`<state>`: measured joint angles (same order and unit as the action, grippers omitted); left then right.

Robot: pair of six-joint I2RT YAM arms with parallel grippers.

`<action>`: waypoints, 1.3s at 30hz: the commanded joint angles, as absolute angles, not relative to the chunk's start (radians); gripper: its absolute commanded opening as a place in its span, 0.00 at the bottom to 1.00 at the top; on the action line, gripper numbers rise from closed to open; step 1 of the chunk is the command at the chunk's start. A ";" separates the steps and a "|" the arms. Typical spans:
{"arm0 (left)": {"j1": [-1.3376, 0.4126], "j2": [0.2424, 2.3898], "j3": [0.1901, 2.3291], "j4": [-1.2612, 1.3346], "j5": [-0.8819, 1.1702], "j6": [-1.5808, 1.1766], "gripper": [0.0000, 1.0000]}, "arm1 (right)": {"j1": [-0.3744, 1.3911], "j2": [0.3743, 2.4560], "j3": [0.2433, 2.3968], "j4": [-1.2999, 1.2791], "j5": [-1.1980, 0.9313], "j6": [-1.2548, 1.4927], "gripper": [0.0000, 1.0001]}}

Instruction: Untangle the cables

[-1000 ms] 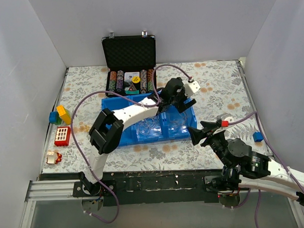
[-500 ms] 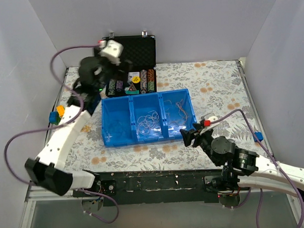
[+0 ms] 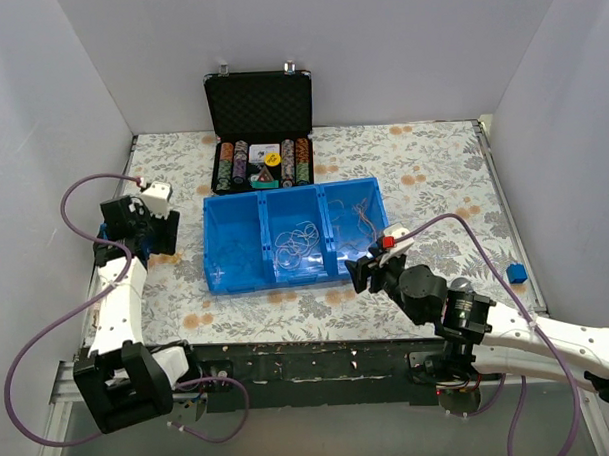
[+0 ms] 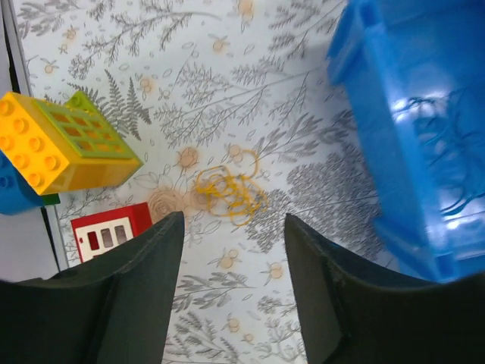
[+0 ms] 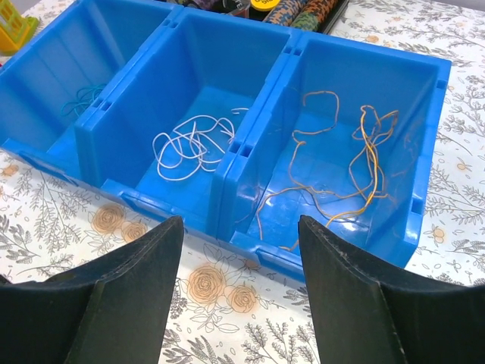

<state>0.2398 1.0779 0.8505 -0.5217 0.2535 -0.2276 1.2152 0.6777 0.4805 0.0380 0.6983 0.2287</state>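
**A:** Why does your left gripper (image 4: 233, 224) hang out here, well apart from the blue tray (image 5: 159, 201)?

**B:** You hold it over a yellow clump (image 4: 227, 193) of thin loops. The clump lies on the flowered table (image 4: 227, 61), between the tray and the yellow brick (image 4: 61, 148). The fingers stand apart with nothing between them. I judge that you are lining up to take the clump.

**A:** And your right gripper (image 5: 240, 227)?

**B:** It is also wide and empty. It sits near the front wall of the tray and looks into it. The tray seems to be for sorting by colour. White loops (image 5: 193, 144) lie in the middle compartment, orange cords (image 5: 341, 167) in the right one and teal cords (image 5: 87, 97) in the left one. Probably you keep this arm ready to help pull strands apart.

**A:** What is hard to make out?

**B:** I cannot tell how many loops are in the clump or how they cross, because they are too thin. In the top view I cannot find the clump at all. The teal cords are partly hidden by a compartment wall. The red piece (image 4: 110, 235) beside the brick is cut off by your left finger.
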 commanded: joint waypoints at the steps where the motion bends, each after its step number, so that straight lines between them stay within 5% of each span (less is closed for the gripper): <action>1: 0.273 1.138 0.833 -0.528 0.256 -0.141 0.49 | 1.190 0.684 0.499 0.112 0.640 0.219 0.70; 7: 0.273 1.256 0.827 -0.463 0.275 -0.161 0.59 | 1.174 0.673 0.497 0.107 0.618 0.212 0.70; 17: 0.196 1.456 0.824 -0.335 0.178 -0.189 0.59 | 1.170 0.646 0.489 0.087 0.623 0.225 0.70; 24: 0.160 1.520 0.824 -0.301 0.143 -0.209 0.26 | 1.167 0.641 0.497 0.064 0.630 0.235 0.68; 28: 0.160 1.483 0.787 -0.284 0.126 -0.180 0.24 | 1.166 0.627 0.495 0.058 0.634 0.235 0.68; 36: 0.160 1.404 0.782 -0.313 0.138 -0.143 0.00 | 1.164 0.626 0.492 0.058 0.629 0.233 0.66; 39: 0.158 1.362 0.805 -0.340 0.167 -0.130 0.00 | 1.164 0.623 0.488 0.061 0.627 0.236 0.65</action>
<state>0.1596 1.4494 0.7753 -0.3153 0.1402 -0.1612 1.1706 0.6380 0.4805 0.0479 0.6212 0.2325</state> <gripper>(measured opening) 0.009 0.657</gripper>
